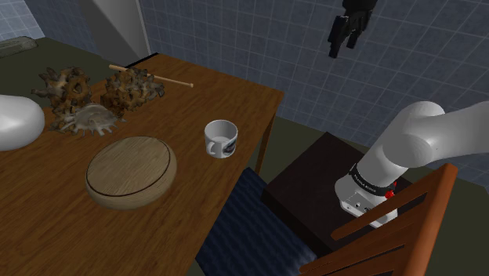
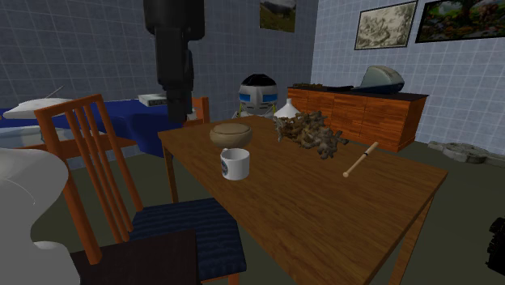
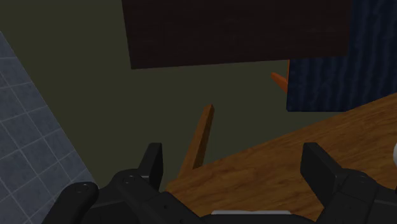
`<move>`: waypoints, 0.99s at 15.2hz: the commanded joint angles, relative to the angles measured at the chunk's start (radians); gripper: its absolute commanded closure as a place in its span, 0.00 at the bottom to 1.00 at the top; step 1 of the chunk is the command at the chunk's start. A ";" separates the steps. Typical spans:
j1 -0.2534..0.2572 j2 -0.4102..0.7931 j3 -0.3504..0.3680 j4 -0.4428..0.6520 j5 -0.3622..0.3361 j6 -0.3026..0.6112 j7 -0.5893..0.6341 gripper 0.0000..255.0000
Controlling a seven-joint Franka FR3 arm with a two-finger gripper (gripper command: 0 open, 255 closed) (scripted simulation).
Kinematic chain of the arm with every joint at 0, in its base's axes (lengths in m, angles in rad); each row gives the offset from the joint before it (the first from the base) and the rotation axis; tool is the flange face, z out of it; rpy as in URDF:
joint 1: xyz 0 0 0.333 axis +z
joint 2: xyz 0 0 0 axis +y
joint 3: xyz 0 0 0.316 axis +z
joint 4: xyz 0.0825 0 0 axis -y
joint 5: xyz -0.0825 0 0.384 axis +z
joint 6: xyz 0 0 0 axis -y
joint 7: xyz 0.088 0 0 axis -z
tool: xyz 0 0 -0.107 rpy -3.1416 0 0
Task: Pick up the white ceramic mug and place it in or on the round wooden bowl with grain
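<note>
While the end effector (image 3: 233, 154) hangs spread, a white mug (image 1: 221, 139) stands beside the round wood-grained bowl (image 1: 131, 171).

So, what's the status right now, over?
Gripper open, empty, high over the table edge. Mug upright on table, beside bowl, untouched. Chair close by mug's side.

The wooden table (image 1: 243, 98) carries a white mug (image 1: 221, 139) near one side edge, a round bowl (image 1: 131, 171) mid-surface, and brown clumps (image 1: 98, 94) and a stick (image 1: 153, 75) by the far edge.
</note>
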 commanded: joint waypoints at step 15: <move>0.076 0.238 0.192 -0.115 0.193 0.366 0.223 0.00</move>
